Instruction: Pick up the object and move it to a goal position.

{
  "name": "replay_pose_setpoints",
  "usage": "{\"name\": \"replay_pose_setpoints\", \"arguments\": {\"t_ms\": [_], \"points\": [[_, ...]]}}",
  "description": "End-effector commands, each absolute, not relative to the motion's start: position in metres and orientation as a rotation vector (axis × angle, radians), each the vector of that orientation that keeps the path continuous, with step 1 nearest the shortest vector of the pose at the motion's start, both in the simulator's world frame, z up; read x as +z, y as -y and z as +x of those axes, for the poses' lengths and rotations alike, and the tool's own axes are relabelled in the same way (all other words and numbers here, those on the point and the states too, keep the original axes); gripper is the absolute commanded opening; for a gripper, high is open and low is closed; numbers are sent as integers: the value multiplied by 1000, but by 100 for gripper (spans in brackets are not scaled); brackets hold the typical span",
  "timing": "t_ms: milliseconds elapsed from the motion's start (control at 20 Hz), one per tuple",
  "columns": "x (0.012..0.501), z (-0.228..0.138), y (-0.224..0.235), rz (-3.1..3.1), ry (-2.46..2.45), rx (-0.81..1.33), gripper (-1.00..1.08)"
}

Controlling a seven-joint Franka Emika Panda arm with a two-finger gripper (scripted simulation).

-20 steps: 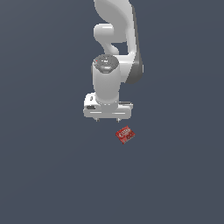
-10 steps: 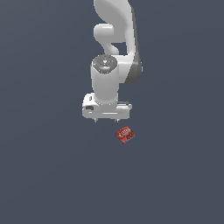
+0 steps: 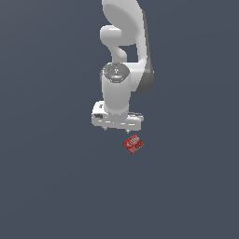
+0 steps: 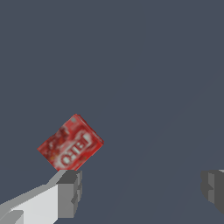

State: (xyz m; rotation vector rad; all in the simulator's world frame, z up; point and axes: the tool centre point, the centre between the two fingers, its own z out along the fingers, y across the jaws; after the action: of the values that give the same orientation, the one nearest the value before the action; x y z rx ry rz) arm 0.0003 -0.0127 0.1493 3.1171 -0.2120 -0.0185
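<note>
The red box's (image 3: 133,143) label print is too blurred to read; one of the fingers (image 4: 214,187) is cut off.

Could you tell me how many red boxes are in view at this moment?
1. The red box lies flat on the grey surface, just beyond the open pincer, nearer one fingertip than the other. Only the robot's arm could hide another.

Simulated test scene, featureless dark grey-blue ground (image 3: 46,186), flat rendered shading, no furnishings
</note>
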Motion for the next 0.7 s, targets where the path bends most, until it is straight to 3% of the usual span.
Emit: {"name": "replay_pose_setpoints", "arguments": {"t_ms": [0,650], "points": [[145,1,7,3114,282,-18,100],[114,3,-26,3045,751,-12,100]]}}
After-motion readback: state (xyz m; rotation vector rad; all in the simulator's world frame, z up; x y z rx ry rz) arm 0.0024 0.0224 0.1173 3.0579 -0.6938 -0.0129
